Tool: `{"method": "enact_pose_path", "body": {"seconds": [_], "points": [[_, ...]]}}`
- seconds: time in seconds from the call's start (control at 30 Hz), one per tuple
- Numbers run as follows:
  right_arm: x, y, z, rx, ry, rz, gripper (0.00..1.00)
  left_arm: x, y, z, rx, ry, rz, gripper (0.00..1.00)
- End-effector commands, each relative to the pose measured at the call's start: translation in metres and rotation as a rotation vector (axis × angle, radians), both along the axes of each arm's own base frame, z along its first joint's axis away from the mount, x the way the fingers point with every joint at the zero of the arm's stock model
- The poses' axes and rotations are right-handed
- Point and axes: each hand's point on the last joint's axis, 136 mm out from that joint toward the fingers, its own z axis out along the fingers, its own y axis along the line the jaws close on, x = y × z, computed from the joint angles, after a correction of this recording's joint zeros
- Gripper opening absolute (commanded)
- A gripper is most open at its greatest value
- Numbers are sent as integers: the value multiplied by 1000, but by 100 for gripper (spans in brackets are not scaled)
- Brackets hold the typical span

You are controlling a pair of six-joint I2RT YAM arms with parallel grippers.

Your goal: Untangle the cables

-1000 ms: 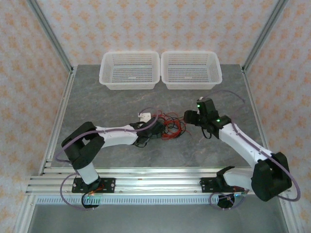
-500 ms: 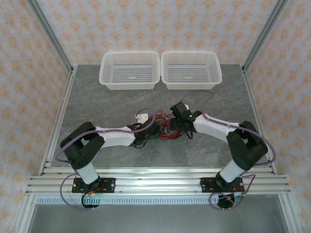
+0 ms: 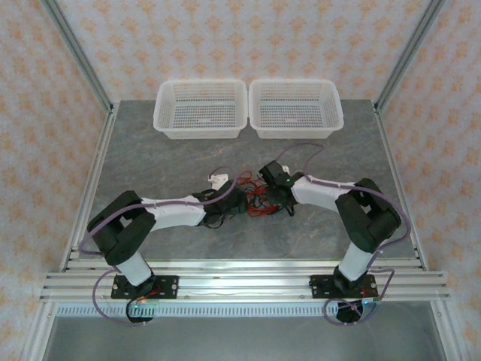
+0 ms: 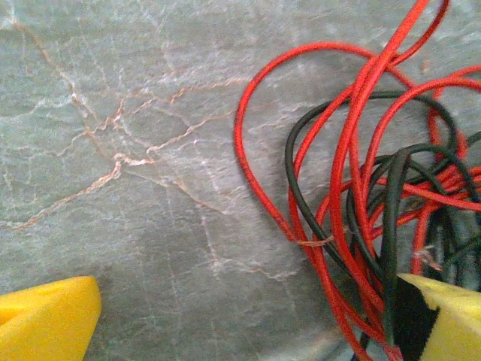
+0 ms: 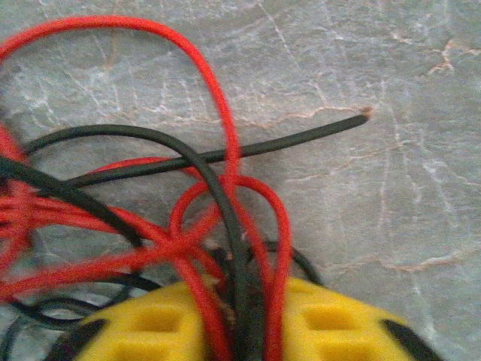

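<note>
Across the middle of the grey marbled surface (image 3: 150,158), the cables (image 3: 259,197) lay as one knot of red and black loops, well short of the white baskets (image 3: 161,113) at the far edge. At the knot's right side, the right tool (image 5: 244,316) was clamped on several strands at once, red and black together. A pull from there would likely drag the whole bundle or cinch its crossings tighter instead of freeing one wire. At the left side, the left tool (image 4: 248,301) stood wide apart and held nothing, with loops lying against its right finger (image 4: 451,316), so nothing anchored the knot. One black strand (image 5: 301,138) ended loose on the surface and crossed a red loop (image 5: 225,128), where it could snag.
</note>
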Motion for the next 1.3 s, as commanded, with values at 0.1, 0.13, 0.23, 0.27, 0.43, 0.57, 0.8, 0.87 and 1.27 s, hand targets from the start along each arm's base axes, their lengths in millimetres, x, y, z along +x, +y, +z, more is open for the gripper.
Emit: {"method": "enact_pose_path", "body": {"seconds": [0.1,0.13,0.23,0.27,0.43,0.57,0.8,0.87,1.27], "points": [[1,-3,6,13,-17,-50,0,-2,-27,38,-58,-50,-142,100],[2,-2,10,33,-31,-65,0,-5,-34,39,-56,-47,-170,99],[4,2,23,99,-69,-105,0,-12,-56,31,-45,-28,-248,99],[5,3,27,126,-83,-119,0,-13,-62,26,-37,-19,-260,99],[3,6,33,186,-99,-147,0,-7,-62,-1,26,21,-215,99],[0,3,31,185,-95,-164,0,2,-44,-17,111,47,-135,100],[-4,-1,37,237,-123,-222,0,11,1,-50,212,95,-6,100],[-5,-4,43,260,-144,-249,0,13,21,-59,259,108,30,100],[-33,-45,31,411,-223,-569,0,1,134,-76,349,167,262,100]]}}
